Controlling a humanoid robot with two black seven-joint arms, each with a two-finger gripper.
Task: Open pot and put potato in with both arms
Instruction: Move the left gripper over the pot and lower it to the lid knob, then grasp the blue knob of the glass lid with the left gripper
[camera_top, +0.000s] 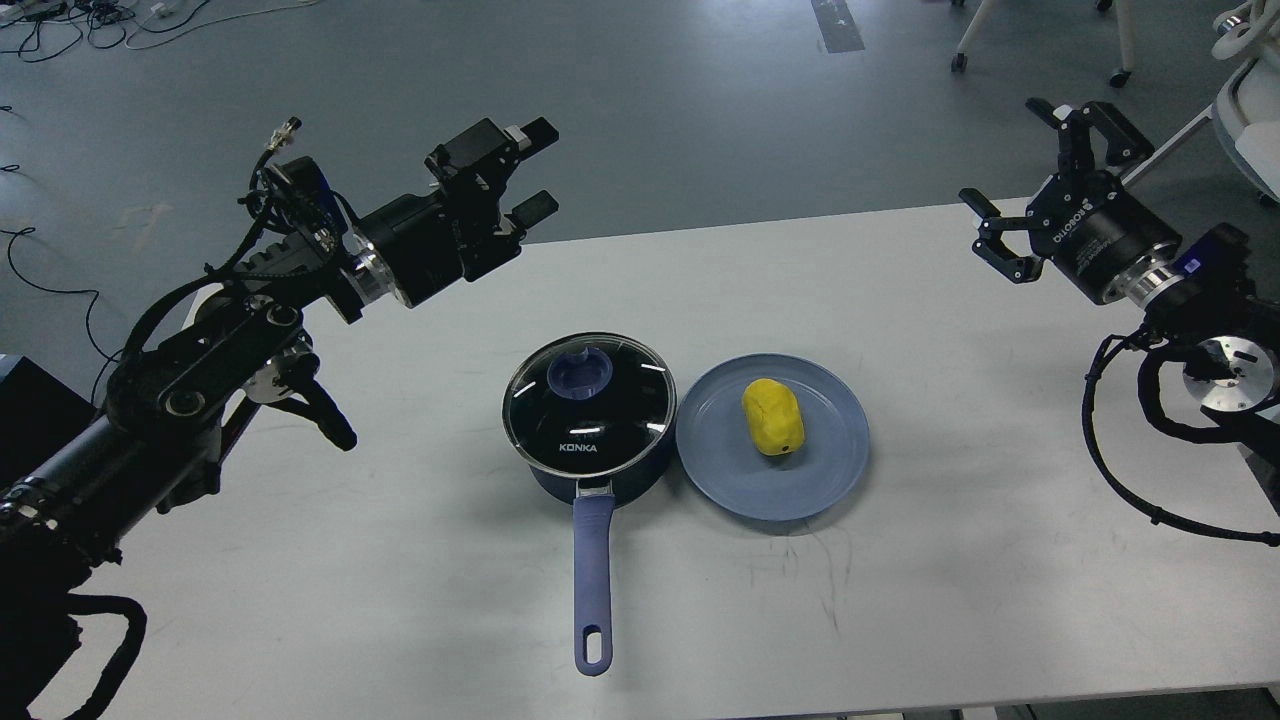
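Nothing had started — the pot (590, 425) sat lidded, the potato (773, 416) on its plate (830, 470). Left gripper (537, 168) and right gripper (1020, 190) both hung open, empty; lifting the lid (588, 402) by its knob (580, 375) looked first.

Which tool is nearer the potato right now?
Right tool, though both are far off. It sits up and right of the potato; the left tool is up-left, beyond the pot.

Lidded pot (590, 420) beside plated potato (773, 417)

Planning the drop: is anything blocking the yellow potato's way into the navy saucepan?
Yes: the glass lid with the blue knob still covers the navy saucepan. The yellow potato lies on the blue plate beside it.
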